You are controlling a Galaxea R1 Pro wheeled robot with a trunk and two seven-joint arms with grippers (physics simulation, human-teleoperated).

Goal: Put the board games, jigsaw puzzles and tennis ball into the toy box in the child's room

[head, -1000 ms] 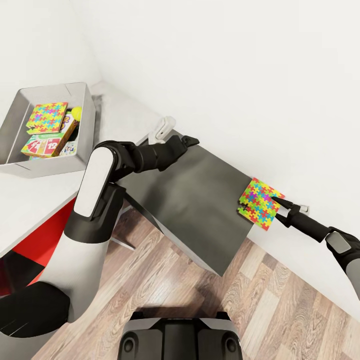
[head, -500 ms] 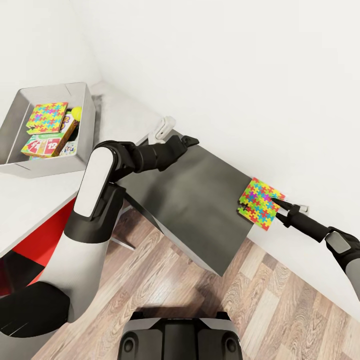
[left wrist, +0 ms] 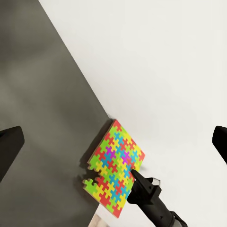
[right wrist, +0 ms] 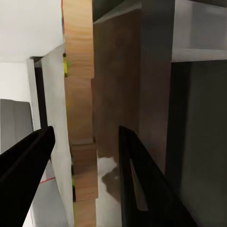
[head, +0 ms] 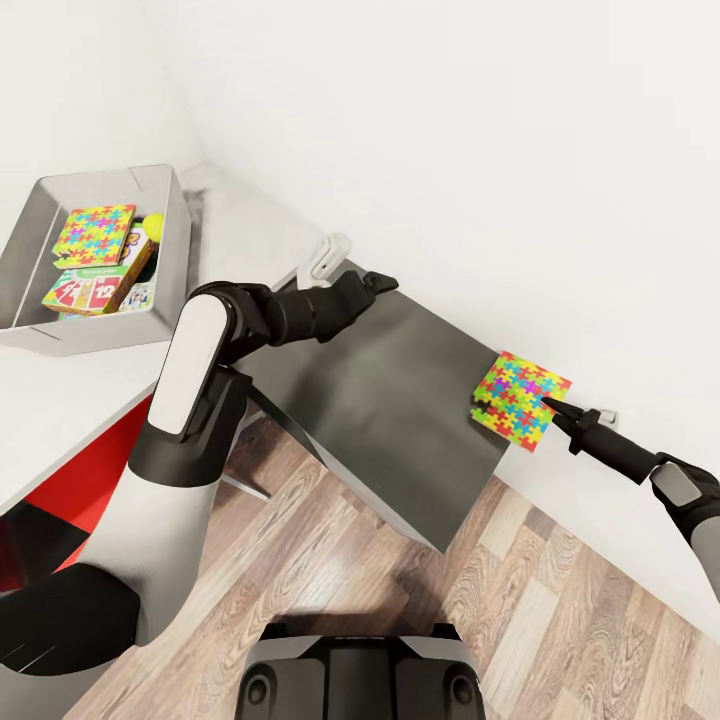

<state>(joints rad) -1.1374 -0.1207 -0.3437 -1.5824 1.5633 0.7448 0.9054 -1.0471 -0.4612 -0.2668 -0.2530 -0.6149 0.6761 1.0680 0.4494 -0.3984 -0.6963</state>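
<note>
The toy box [head: 35, 240] stands on the higher surface [head: 60, 395], far left of the lower desk [head: 400, 400]. In the toy box lie a puzzle box [head: 95, 233], game boxes [head: 95, 288] nearer than it, and a ball [head: 154, 226] just to its right. On the lower desk's right end, against the wall [head: 480, 160], lies a second puzzle [head: 520, 398], with the right hand [head: 550, 408] at its right edge. The left hand [head: 380, 284] hangs over the lower desk's far left corner.
</note>
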